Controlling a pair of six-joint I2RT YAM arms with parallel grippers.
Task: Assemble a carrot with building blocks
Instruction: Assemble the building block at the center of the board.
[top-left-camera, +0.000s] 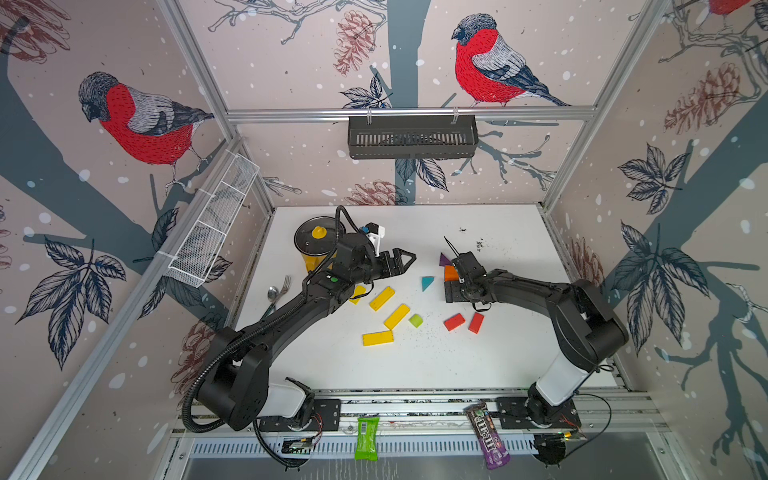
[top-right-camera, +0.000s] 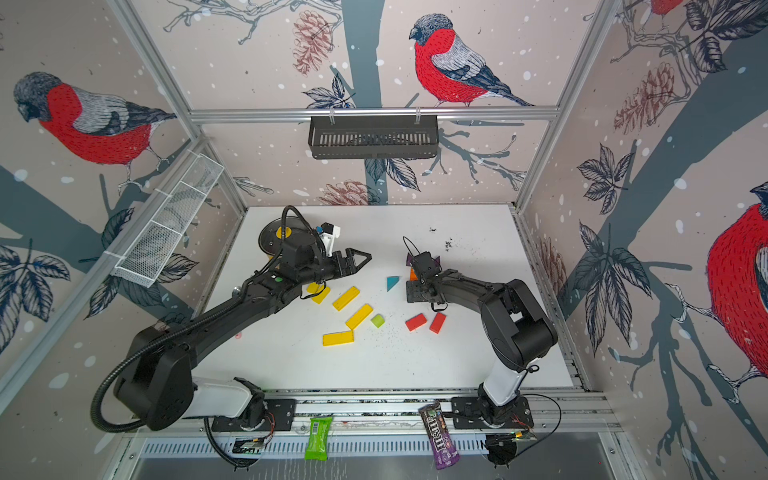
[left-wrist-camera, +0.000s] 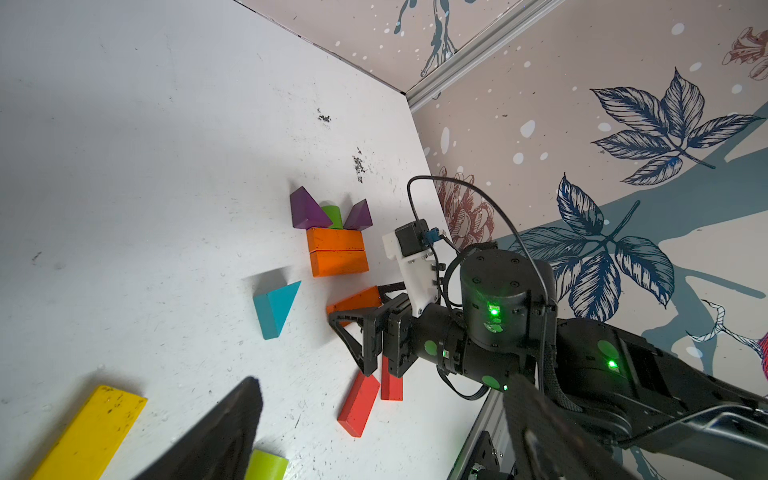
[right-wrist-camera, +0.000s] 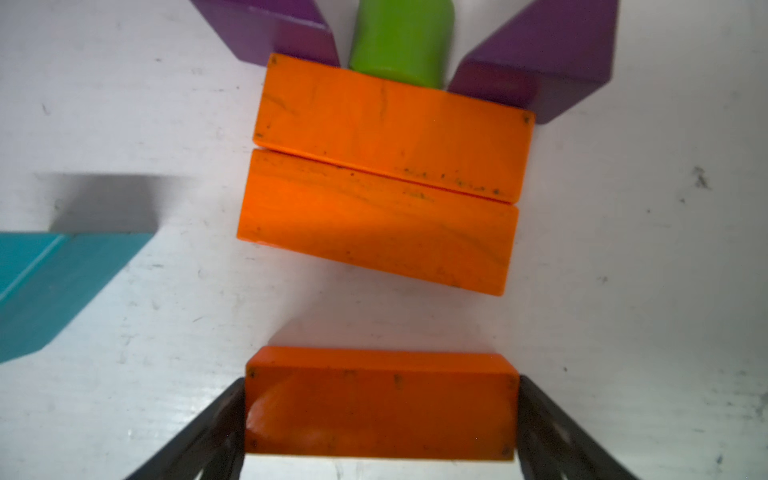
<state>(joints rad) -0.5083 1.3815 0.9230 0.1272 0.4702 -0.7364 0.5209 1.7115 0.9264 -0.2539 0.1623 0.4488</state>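
In the right wrist view, two orange bars (right-wrist-camera: 386, 133) lie flat side by side, with two purple triangles (right-wrist-camera: 274, 29) and a lime-green block (right-wrist-camera: 401, 41) against their far edge. My right gripper (right-wrist-camera: 381, 399) is shut on a third orange bar (right-wrist-camera: 380, 411), a finger against each end, a small gap short of that pair. A teal triangle (top-left-camera: 427, 282) lies just left of it. Several yellow bars (top-left-camera: 397, 316), a lime cube (top-left-camera: 415, 320) and two red bars (top-left-camera: 454, 322) are scattered nearer the front. My left gripper (top-left-camera: 409, 262) hovers open and empty above the table's middle.
A yellow pot with a dark lid (top-left-camera: 318, 243) stands at the back left behind my left arm. A fork and spoon (top-left-camera: 278, 291) lie by the left edge. A white wire basket (top-left-camera: 216, 224) and a black rack (top-left-camera: 411, 137) hang on the walls. Candy packets (top-left-camera: 366, 438) sit on the front rail.
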